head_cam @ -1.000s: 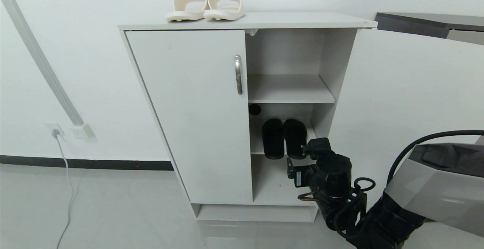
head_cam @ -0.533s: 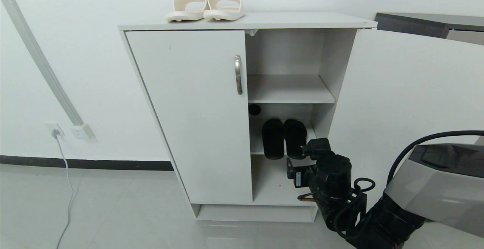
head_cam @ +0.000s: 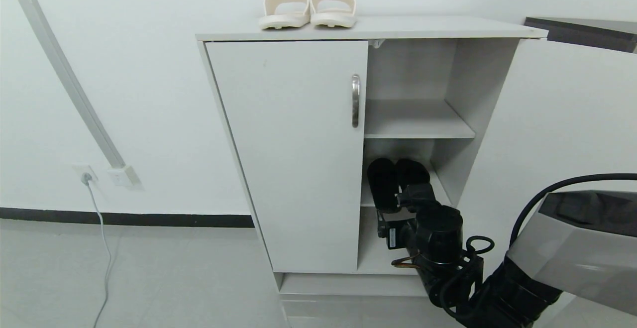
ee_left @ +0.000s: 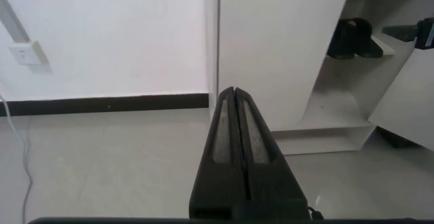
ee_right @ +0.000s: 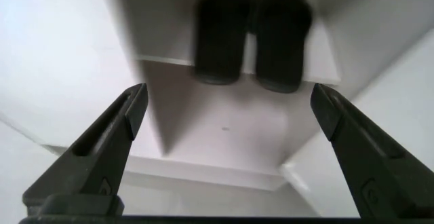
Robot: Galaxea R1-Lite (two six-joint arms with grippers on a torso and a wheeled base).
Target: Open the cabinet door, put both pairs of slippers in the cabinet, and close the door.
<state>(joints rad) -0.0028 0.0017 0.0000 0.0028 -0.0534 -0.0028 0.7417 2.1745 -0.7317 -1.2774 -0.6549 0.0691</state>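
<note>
Slippers of black rubber (head_cam: 395, 181) sit on the middle shelf (head_cam: 442, 194) of the white cabinet (head_cam: 288, 144); the cream pair (head_cam: 308, 9) rests on its top. Right tool (ee_right: 228, 95) spreads wide before that shelf, left tool (ee_left: 234, 96) closed tight.

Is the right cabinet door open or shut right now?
Open: the right cabinet door is swung wide, exposing the black slippers inside.

Room comprised a plain white wall (head_cam: 149, 44), crossed by a grey conduit (head_cam: 64, 69) slanting down to a white box (head_cam: 123, 175) beside a socket (head_cam: 85, 174), its white cable (head_cam: 102, 248) trailing onto a pale grey floor (head_cam: 174, 278); black skirting strip (head_cam: 124, 217) at the wall's foot; dark grey unit (head_cam: 582, 32) far right.
</note>
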